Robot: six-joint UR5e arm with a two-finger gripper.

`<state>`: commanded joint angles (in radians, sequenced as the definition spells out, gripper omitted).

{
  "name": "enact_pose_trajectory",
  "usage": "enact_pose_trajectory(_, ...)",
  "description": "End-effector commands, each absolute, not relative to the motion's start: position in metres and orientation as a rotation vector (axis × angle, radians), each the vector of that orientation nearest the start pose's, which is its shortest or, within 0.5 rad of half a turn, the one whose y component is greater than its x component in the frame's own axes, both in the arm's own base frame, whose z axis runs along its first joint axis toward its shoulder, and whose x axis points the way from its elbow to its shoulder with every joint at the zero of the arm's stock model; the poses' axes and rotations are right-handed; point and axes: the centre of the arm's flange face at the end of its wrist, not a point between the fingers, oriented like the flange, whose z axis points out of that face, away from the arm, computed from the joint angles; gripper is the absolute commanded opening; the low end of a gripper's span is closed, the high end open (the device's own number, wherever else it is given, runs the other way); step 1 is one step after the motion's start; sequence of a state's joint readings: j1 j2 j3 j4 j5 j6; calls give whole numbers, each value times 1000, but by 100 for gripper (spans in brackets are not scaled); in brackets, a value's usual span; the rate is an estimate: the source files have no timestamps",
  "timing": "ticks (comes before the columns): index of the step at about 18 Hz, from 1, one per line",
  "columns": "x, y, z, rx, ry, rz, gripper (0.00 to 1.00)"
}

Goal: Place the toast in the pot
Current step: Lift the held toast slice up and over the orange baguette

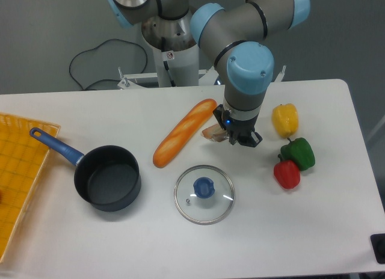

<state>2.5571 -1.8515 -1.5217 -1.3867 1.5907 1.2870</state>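
One white table carries all items. The arm's gripper points down just right of the baguette's upper end; the toast shows at its left side, tilted, seemingly pinched between the fingers, though whether it is clear of the table cannot be told. An orange basket stands at the left edge. The pot sits left of centre, interior bare, blue handle toward the basket, well apart from the toast. The baguette lies diagonally between them. The glass lid rests below the gripper. Yellow pepper, green pepper and red pepper cluster at right.
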Motion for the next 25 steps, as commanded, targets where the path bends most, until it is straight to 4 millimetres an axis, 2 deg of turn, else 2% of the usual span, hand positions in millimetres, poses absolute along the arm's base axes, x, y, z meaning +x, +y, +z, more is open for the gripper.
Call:
enact_pose_trajectory(6,-421,438,375,-3135,465,-60,0)
enact_pose_trajectory(10,-414,442,384,-3122,478,-44,0)
enact_pose_trajectory(11,-408,442,394,-3105,480,-29,0)
enact_pose_trajectory(15,-390,444,413,-3093,399,0,0)
enact_pose_trajectory(21,-359,464,427,-3009,416,-30,0)
enact_pose_trajectory(25,-339,480,429,-2971,468,-51,0)
